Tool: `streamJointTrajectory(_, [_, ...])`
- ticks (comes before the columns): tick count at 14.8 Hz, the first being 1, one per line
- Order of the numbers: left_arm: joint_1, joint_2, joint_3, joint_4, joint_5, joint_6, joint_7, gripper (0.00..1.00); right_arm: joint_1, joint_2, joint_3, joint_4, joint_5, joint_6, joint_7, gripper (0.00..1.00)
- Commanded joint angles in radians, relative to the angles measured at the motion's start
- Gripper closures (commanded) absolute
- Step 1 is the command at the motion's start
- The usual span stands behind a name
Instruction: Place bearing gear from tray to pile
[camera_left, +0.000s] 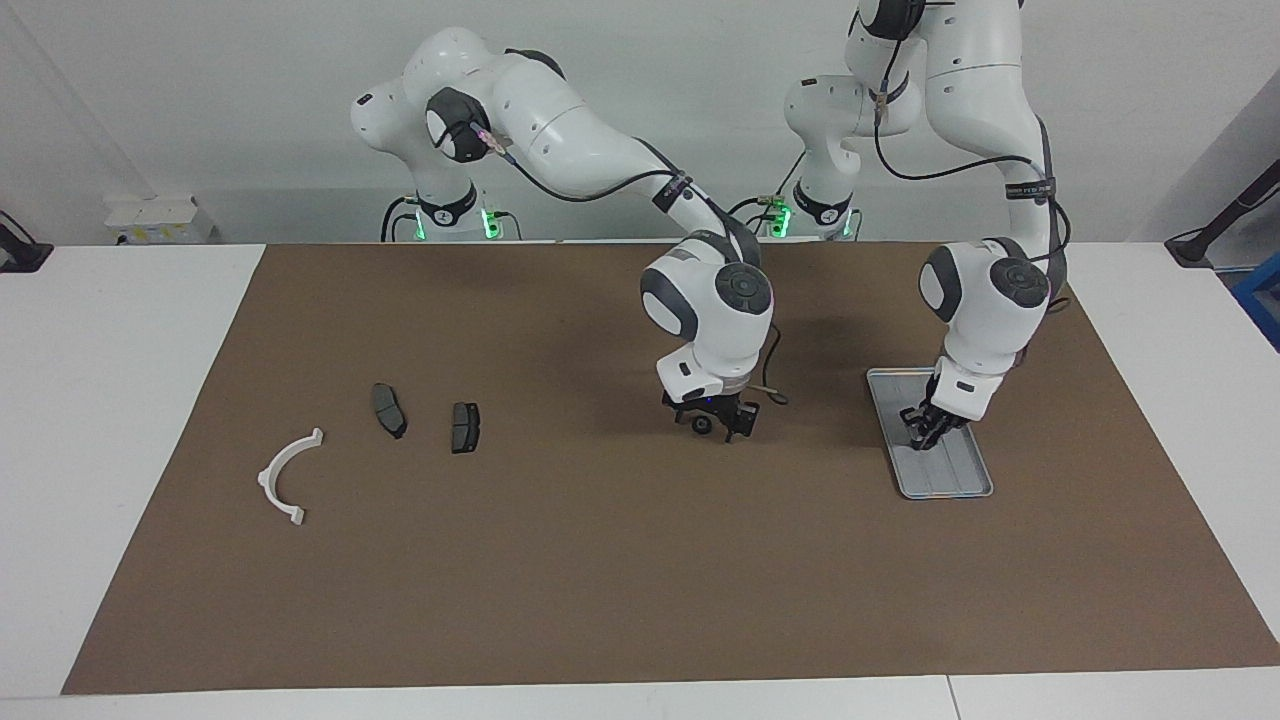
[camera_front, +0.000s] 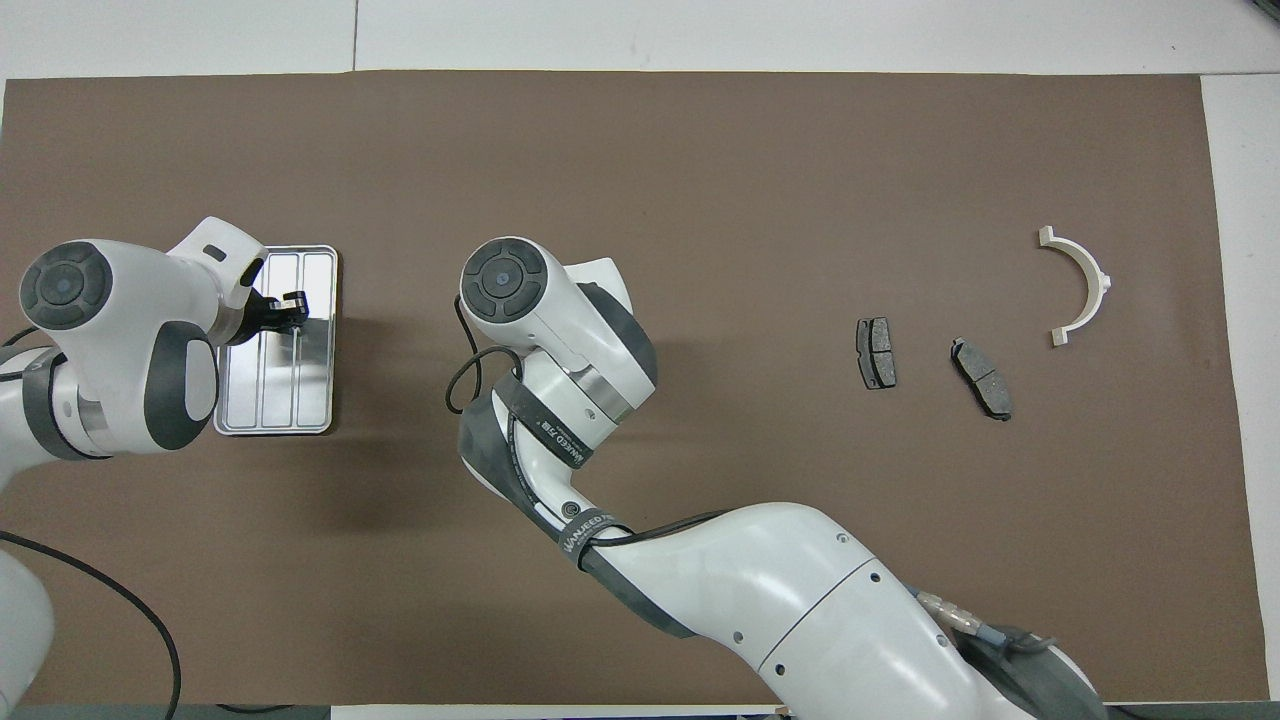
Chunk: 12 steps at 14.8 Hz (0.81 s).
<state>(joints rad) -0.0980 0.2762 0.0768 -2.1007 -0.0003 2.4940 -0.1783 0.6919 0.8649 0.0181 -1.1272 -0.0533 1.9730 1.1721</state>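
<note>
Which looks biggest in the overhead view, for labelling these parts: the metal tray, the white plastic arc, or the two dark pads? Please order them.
1. tray, clearly the largest, though the left arm partly covers it.
2. white arc.
3. The two dark pads look about alike, so no ranking between them.

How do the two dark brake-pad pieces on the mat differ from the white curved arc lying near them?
The two brake pads are dark grey, compact and blocky; the white arc is pale, thin and open like a half ring. The arc spans more mat than either pad and lies farther from the robots. All three rest flat on the brown mat, untouched, toward the right arm's end.
</note>
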Motion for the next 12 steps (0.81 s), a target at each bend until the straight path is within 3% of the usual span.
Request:
streamJointTrajectory(1, [-0.023,0.000,0.005,0.020,-0.012,-0.048,-0.020,1.00,-0.006,0.000,0.008,-0.020,-0.005,0.029,-0.006,0.11])
streamJointTrajectory(2, [-0.022,-0.005,0.005,0.057,-0.012,-0.104,-0.017,1.00,-0.006,0.000,0.008,-0.020,-0.005,0.029,-0.017,0.13])
streamJointTrajectory(7, [0.014,-0.017,0.006,0.299,-0.009,-0.427,0.037,1.00,-0.014,-0.007,0.009,-0.019,-0.003,0.015,-0.029,0.47])
streamJointTrajectory(10, [0.015,-0.017,0.006,0.410,-0.012,-0.532,0.042,1.00,-0.017,-0.007,0.009,-0.019,-0.002,0.013,-0.029,1.00])
streamJointTrajectory(12, [0.014,-0.012,0.005,0.465,-0.020,-0.582,0.040,1.00,-0.018,-0.007,0.009,-0.019,-0.002,0.012,-0.029,1.00])
